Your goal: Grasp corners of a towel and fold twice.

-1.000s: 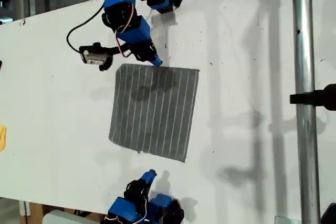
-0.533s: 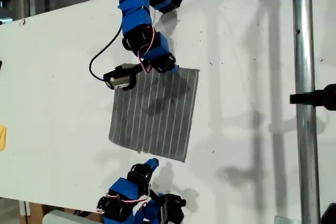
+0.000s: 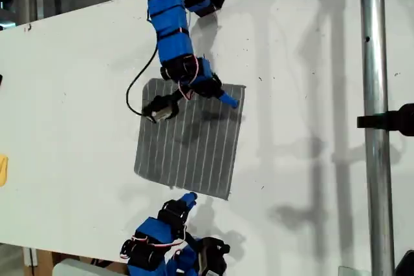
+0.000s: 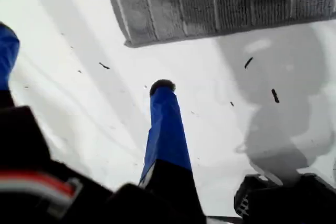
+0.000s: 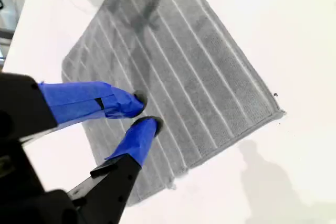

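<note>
Grey and pale-striped, the towel (image 3: 189, 138) lies flat and unfolded on the white table (image 3: 77, 127). The second claw (image 3: 228, 100) hangs over the towel near one corner (image 3: 244, 86), its blue tips (image 5: 144, 127) almost together with nothing between them. The first claw (image 3: 189, 198) waits on the table just off the towel's opposite edge, near another corner (image 3: 228, 198), parted and empty.

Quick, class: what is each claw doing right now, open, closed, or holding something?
My first gripper: claw open, empty, short of the towel.
My second gripper: claw nearly closed, empty, over the towel.
</note>
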Controlling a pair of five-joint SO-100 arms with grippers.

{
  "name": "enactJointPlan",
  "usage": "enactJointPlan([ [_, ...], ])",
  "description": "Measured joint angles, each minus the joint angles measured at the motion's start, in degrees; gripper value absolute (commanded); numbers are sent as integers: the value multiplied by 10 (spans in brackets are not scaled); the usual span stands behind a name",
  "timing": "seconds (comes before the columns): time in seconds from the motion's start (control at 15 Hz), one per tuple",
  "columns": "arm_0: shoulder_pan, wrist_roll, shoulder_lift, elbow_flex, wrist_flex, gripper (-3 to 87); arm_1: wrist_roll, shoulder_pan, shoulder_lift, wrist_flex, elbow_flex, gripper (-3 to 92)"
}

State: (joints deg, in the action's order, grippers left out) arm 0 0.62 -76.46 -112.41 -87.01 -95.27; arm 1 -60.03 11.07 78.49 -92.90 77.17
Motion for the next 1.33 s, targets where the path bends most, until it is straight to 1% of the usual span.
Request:
enactJointPlan([
  [0.2, 0, -5, 4, 0, 0, 43, 0, 5, -63, 69, 47, 401],
  [0.4, 0, -11, 4, -1, 0, 43, 0, 3, -80, 107, 59, 371],
  [0.6, 0, -16, 4, -11, 0, 41, 0, -16, -127, 136, 59, 316],
  [0.67, 0, -17, 4, -14, 0, 40, 0, -21, -152, 132, 55, 238],
  [0.73, 0, -20, 4, -18, 0, 40, 4, -26, -169, 132, 43, 12],
  [0.8, 0, -21, 4, -22, 3, 39, -2, -25, -180, 140, 25, -2],
  [1.13, 0, -21, 5, -23, 0, 34, -18, -23, -192, 142, 1, -2],
  [1.33, -22, 13, 47, -17, 0, 36, -18, -21, -192, 142, -2, -2],
])
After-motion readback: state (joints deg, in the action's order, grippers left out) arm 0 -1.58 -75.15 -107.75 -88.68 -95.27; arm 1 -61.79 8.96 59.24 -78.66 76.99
